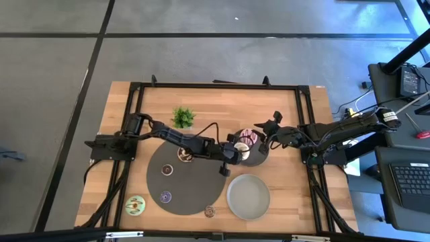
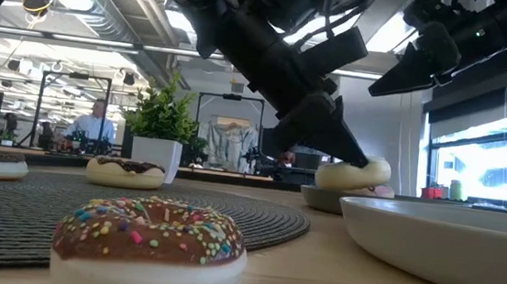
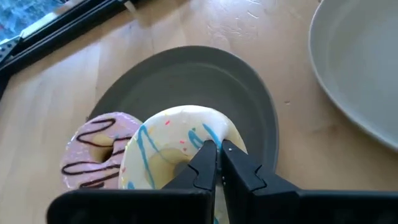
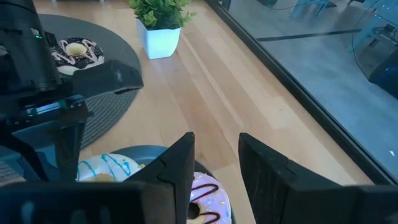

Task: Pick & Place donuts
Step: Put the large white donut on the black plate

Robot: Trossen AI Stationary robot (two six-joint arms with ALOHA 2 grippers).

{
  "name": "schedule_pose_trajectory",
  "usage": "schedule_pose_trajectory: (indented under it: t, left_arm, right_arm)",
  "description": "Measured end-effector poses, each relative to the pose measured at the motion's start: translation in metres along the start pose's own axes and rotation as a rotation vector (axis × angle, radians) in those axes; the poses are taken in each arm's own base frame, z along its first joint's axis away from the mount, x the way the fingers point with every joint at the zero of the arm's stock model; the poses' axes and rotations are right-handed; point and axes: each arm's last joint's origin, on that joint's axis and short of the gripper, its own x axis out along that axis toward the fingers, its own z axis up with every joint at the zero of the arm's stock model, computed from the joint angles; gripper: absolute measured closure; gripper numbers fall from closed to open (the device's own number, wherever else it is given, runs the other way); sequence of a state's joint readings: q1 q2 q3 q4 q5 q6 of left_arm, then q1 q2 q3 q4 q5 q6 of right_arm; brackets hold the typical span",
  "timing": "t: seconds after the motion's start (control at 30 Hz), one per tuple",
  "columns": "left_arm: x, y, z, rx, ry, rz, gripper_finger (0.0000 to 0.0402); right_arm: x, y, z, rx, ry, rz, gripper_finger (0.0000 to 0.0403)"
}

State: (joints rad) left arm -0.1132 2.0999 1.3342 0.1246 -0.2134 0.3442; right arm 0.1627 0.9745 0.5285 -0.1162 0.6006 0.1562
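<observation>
**Two arms meeting over a small grey plate of donuts**

The left hand point(image 3: 219, 163) is over the small dark grey plate point(image 3: 205, 81) near the middle of the desk point(image 1: 295, 202). Its fingers are pinched almost together on the rim of a white donut with blue icing lines point(image 3: 168, 149), which stands tilted on the plate. Touching that donut on the same plate lies a pink donut with dark stripes point(image 3: 93, 152).

The right hand point(image 4: 216, 168) hovers just beside the same plate from the other side, its fingers parted with a clear gap and holding nothing.

A large round dark mat point(image 1: 195, 195) lies on the left half of the desk. On it are a chocolate-striped donut point(image 1: 184, 155), a small brown mini donut point(image 1: 167, 170) and a purple donut point(image 1: 165, 196). A brown sprinkled donut point(image 1: 210, 212) sits at the mat's front edge, and a green donut point(image 1: 136, 204) lies on the bare wood, off the mat to the left.

A larger light grey plate point(image 1: 248, 196) rests near the front edge, just beside the mat. A small potted plant point(image 1: 182, 117) stands behind the mat.
</observation>
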Motion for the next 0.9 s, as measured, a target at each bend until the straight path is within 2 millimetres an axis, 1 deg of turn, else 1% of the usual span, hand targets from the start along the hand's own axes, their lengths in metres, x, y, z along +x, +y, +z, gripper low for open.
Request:
schedule_pose_trajectory:
  t: [0.13,0.23,0.6,0.9]
  left_arm:
    - [0.009,-0.005,-0.009,0.007,0.026,-0.001,0.0394]
    - [0.012,-0.006,-0.011,0.013,0.034,-0.002,0.0393]
    - [0.012,-0.004,-0.01,0.011,0.034,0.076,0.0393]
    - [0.011,-0.005,-0.009,0.012,0.035,0.074,0.0393]
  right_arm:
    - [0.0,0.0,0.0,-0.001,0.002,0.0,0.0276]
    - [0.0,0.0,0.0,-0.001,0.002,0.0,0.0276]
    - [0.0,0.0,-0.001,-0.008,0.012,-0.001,0.0276]
    - [0.0,0.0,-0.002,-0.014,0.021,-0.003,0.0276]
